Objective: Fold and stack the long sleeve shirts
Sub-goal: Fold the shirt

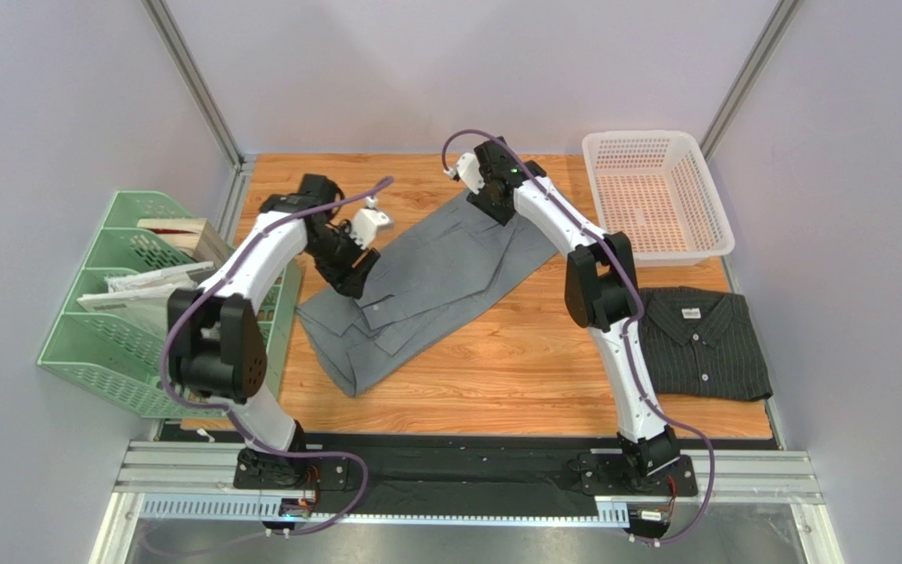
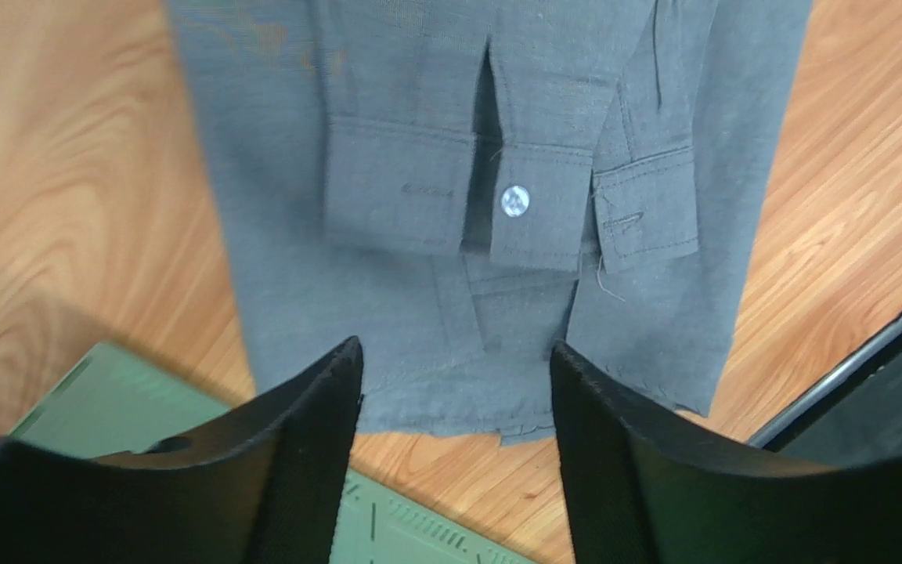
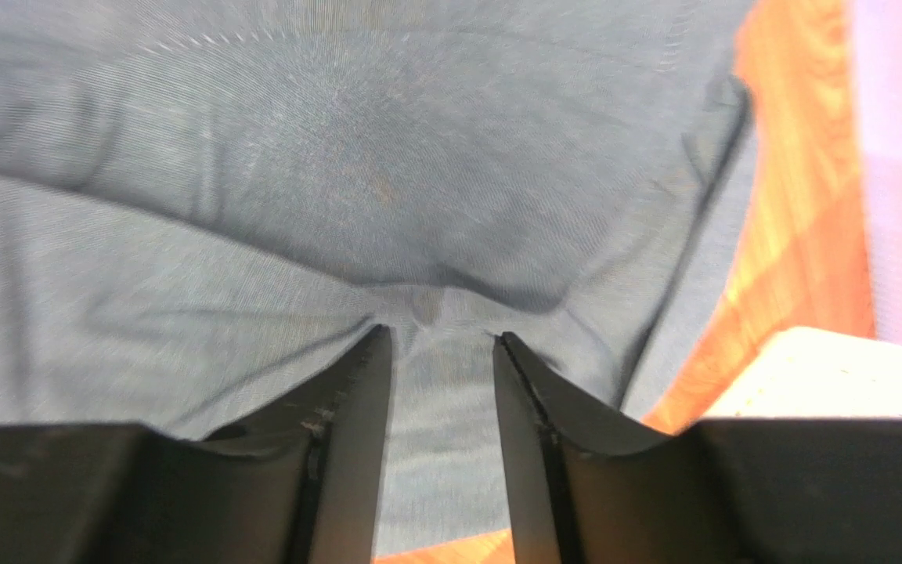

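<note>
A plain grey shirt (image 1: 438, 282) lies stretched slantwise across the wooden surface (image 1: 515, 364). The right tool (image 3: 441, 338) is at the shirt's far end, its fingers parted over a puckered fold of the grey cloth. The left tool (image 2: 456, 350) hangs above the shirt's other end, fingers spread and holding nothing. Two sleeve cuffs (image 2: 526, 212), one with a pale button, lie just ahead of its tips. A folded dark pinstriped shirt (image 1: 703, 341) rests well to the right of both tools, with a white mesh basket (image 1: 646, 139) beyond it.

Open tabletop (image 1: 526, 364) separates grey shirt (image 1: 444, 276) from pinstriped shirt (image 1: 703, 341).
</note>
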Available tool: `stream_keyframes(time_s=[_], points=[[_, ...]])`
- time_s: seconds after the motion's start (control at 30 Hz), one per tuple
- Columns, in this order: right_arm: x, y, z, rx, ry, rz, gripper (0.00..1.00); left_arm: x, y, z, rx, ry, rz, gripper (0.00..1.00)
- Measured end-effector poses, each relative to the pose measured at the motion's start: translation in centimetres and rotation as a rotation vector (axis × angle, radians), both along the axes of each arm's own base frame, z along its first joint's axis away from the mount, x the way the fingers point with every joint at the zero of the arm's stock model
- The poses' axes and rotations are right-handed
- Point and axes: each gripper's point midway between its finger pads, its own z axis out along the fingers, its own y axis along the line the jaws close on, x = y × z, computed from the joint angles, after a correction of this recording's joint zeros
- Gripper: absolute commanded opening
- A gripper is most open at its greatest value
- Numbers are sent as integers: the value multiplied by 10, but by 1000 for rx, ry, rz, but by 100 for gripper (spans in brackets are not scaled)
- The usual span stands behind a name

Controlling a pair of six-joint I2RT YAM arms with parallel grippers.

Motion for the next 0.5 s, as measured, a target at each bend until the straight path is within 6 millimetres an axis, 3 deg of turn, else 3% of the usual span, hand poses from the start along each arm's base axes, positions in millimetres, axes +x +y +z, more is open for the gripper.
stream_keyframes(time_s=[0.2,0.33,0.43,0.5], points=[[-15,9,79,169,-106,-23,47,10,-24,-60,166,105,-188,31],[-30,6,125,293,-130,-54,46,10,-16,-89,268,148,-252,20],[-42,-7,131,361,-73,-97,42,-3,-11,-104,323,197,-292,15],[-50,-24,118,387,2,-144,39,-16,-13,-108,348,233,-327,13]])
